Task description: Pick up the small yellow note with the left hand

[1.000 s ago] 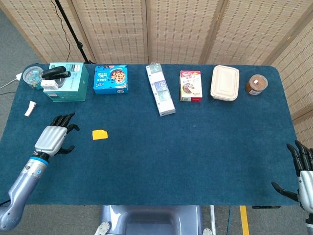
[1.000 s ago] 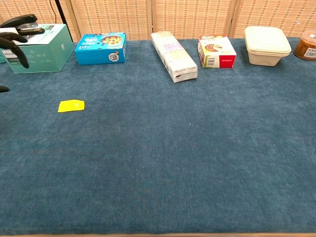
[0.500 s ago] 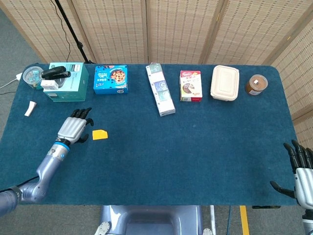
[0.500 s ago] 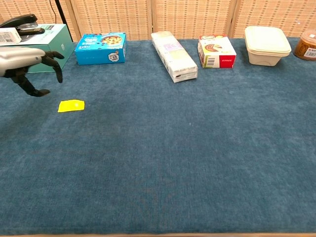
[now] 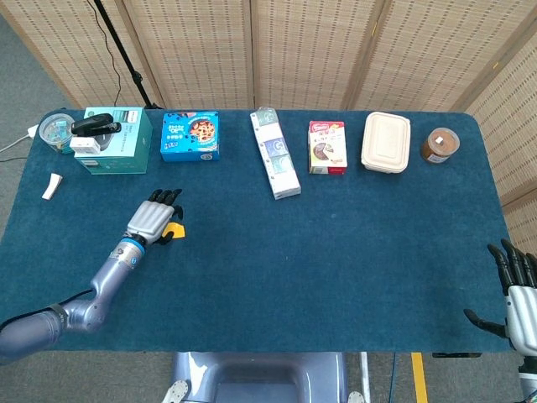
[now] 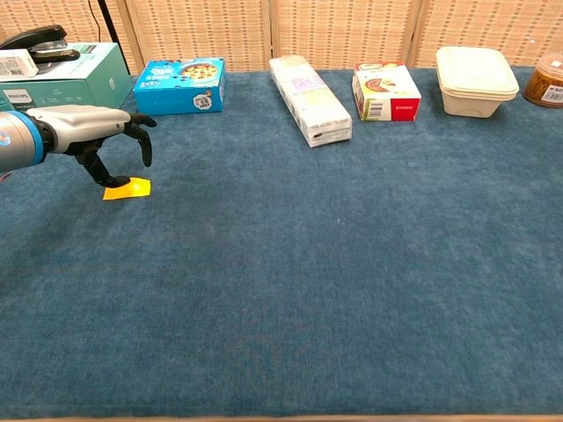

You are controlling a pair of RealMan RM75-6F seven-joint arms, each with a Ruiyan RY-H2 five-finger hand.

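The small yellow note (image 6: 130, 189) lies flat on the blue cloth at the left; in the head view most of the yellow note (image 5: 175, 229) shows past the fingers. My left hand (image 5: 154, 219) hovers over it, fingers apart and pointing down. In the chest view the left hand (image 6: 95, 130) has its thumb tip on or just above the note's left edge, the other fingers off it. Nothing is held. My right hand (image 5: 520, 295) sits open at the table's near right corner, off the cloth.
Along the far edge stand a teal box (image 5: 116, 139) with a black stapler (image 5: 94, 125) on it, a blue cookie box (image 5: 190, 136), a long white pack (image 5: 275, 165), a red-and-white box (image 5: 327, 147), a cream lidded container (image 5: 386, 142) and a brown jar (image 5: 439, 145).
My left hand has moved right and forward across the cloth, from well left of the note to directly over it. The note and the right hand have barely moved.
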